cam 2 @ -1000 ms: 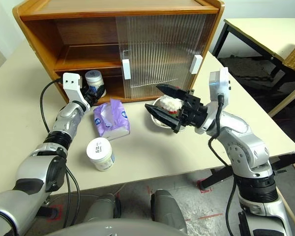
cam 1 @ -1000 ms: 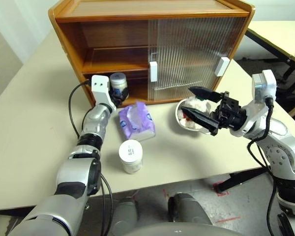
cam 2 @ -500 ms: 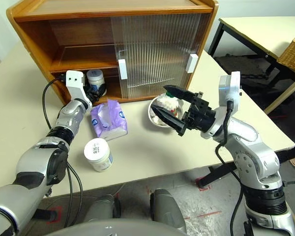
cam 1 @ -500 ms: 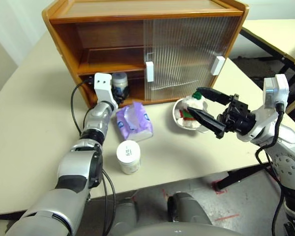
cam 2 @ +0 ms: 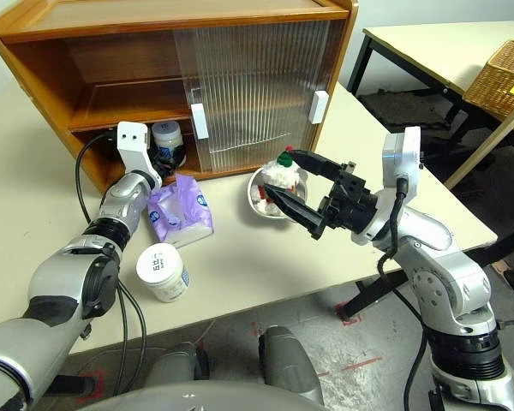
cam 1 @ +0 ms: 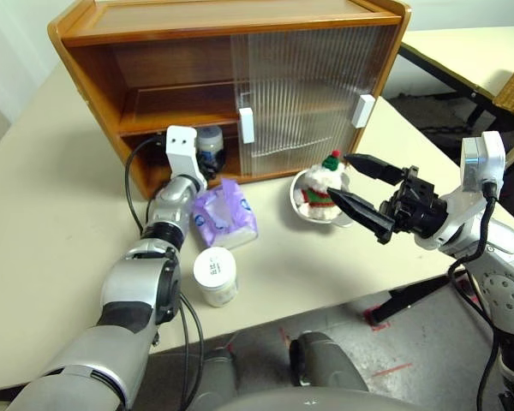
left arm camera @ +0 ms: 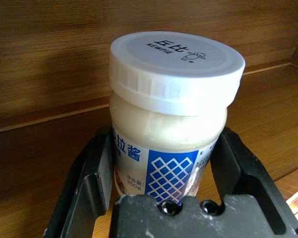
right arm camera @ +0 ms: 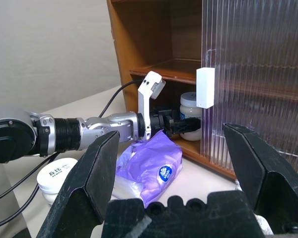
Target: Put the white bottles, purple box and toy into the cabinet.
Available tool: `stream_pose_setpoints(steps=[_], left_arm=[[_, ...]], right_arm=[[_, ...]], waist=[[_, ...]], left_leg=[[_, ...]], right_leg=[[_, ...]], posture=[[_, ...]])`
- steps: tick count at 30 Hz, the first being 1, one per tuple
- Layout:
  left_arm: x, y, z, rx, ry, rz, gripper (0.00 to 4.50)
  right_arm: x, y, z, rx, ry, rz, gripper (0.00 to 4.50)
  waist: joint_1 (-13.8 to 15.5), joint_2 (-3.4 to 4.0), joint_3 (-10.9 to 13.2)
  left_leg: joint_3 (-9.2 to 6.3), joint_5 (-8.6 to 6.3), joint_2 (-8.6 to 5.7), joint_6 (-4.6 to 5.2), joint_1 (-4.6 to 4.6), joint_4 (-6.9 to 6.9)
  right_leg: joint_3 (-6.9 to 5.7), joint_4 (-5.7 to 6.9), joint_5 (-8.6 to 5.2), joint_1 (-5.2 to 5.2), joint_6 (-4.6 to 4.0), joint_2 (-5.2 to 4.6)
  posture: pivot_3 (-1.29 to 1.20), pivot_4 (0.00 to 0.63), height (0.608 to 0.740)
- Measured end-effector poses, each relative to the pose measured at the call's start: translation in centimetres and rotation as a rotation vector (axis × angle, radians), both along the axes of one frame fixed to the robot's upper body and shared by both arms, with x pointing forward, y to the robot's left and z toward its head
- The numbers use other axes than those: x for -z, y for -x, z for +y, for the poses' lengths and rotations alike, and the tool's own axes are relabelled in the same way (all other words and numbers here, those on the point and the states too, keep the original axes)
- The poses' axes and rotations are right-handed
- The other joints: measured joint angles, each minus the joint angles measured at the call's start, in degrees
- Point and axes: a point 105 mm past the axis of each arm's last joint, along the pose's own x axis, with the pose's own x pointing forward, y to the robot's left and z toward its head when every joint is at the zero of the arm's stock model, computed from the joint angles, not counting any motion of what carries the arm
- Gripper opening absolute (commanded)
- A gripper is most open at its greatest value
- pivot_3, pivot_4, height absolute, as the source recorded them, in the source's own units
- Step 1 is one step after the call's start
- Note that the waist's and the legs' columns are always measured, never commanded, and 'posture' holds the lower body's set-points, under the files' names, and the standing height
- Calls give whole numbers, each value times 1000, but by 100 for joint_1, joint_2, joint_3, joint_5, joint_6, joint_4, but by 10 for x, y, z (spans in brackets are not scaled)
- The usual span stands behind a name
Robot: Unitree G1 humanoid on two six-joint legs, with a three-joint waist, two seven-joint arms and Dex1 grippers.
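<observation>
One white bottle (left arm camera: 174, 109) stands upright, lid up, on the bottom level of the cabinet (cam 1: 231, 26) at its open left side, grasped between the black fingers of the left gripper (left arm camera: 164, 163); its label shows a blue lattice and blue print, the lower part cut off by the gripper body; the second white bottle (cam 1: 215, 275) stands upright near the tabletop's (cam 1: 43, 223) front edge; the purple box (cam 1: 225, 216) lies between them, long axis running toward the cabinet, white tissue at its slot; the toy (cam 1: 324, 175) sits upright in a bowl (cam 1: 301, 205), red pom-pom topmost, its body partly hidden; the right gripper (cam 1: 360, 190) hovers beside the bowl with jaws spread wide, empty.
</observation>
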Motion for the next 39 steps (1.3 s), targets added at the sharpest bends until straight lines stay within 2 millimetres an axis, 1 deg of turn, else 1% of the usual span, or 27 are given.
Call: stream_pose_setpoints(steps=[7,8,10,15,25,29,33,39], left_arm=[[0,0,0,-1,-6,-4,3095],[0,0,0,0,-8,-4,3826],[-1,0,0,2,-7,-7,4451],[-2,0,-1,13,-2,-15,4484],[-6,5,-2,91,71,-44,4484],[-11,11,3,126,74,-77,4484],[-15,16,14,135,57,-92,4484],[-10,25,16,152,69,-74,4484]], right_arm=[[-1,0,0,-3,6,-4,4500],[-1,0,0,-3,6,-4,4500],[-1,0,0,-3,6,-4,4500],[-2,-1,0,-8,6,-9,4500],[-3,-4,1,-25,4,-11,4500],[-5,-6,1,-33,4,-14,4500],[-7,-6,1,-44,5,-22,4500],[-7,-7,2,-51,4,-24,4500]], waist=[[3,0,0],[5,0,0],[7,0,0],[8,-1,-1],[26,-1,-2],[25,-1,-2],[51,-1,-3],[168,-1,-3]], left_leg=[[0,0,0,0,0,0],[0,0,0,0,0,0],[0,0,0,0,0,0],[0,0,0,0,2,1],[0,2,1,3,2,2],[0,2,4,3,4,2],[0,2,5,3,7,5],[2,2,5,3,11,10]], right_leg=[[0,0,0,0,0,0],[0,0,0,0,0,0],[0,0,0,0,0,0],[1,2,2,1,1,-1],[3,4,4,2,-1,-1],[5,8,4,1,-2,-1],[7,18,4,2,-2,-2],[9,29,4,1,-2,-4]], posture=[[-151,0,740],[-151,0,740],[-148,0,740],[-140,0,740],[-116,0,740],[-103,0,740],[-92,0,740],[-86,0,740]])
